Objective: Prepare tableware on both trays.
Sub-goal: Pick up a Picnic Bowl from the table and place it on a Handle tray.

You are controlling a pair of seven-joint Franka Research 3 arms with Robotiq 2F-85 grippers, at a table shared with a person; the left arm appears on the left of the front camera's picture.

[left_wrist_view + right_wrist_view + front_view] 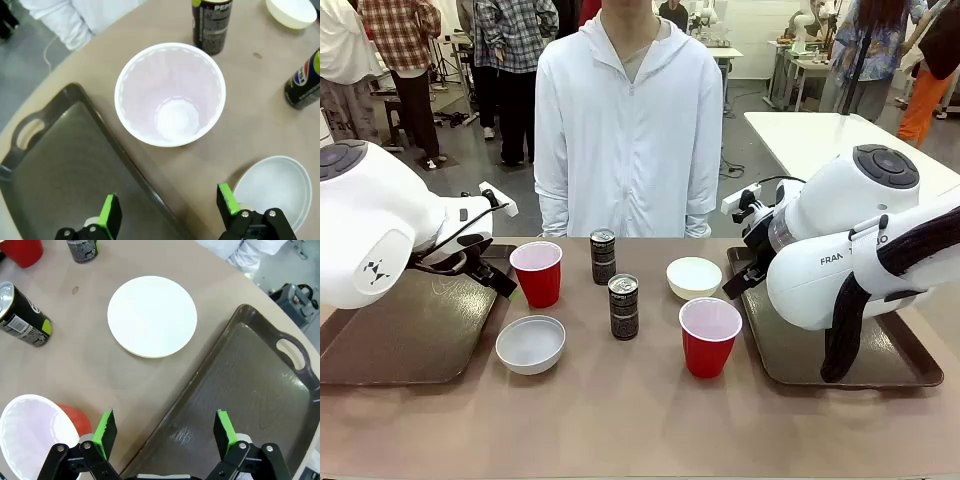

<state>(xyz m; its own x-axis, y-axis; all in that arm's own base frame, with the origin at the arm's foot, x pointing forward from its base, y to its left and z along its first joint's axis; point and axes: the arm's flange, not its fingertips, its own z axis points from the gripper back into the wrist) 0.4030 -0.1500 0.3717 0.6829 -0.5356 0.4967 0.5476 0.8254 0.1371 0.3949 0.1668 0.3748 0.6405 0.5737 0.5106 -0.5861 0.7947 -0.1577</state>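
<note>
Two dark brown trays lie bare, one at the left (pixel 410 340) and one at the right (pixel 890 360). Between them on the table stand two red cups (pixel 537 272) (pixel 709 336), two white bowls (pixel 531 344) (pixel 694 277) and two dark cans (pixel 603 256) (pixel 623 306). My left gripper (pixel 170 212) hangs open over the left tray's inner rim (pixel 125 160), just short of the left cup (pixel 170 95). My right gripper (pixel 165 432) hangs open over the right tray's rim (pixel 200 385), with the far bowl (pixel 152 316) ahead of it. Both hold nothing.
A person in a white hooded top (pixel 628 120) stands at the far edge of the table, hands below it. Bare table stretches along the near edge in front of the tableware. Other people and tables stand farther back.
</note>
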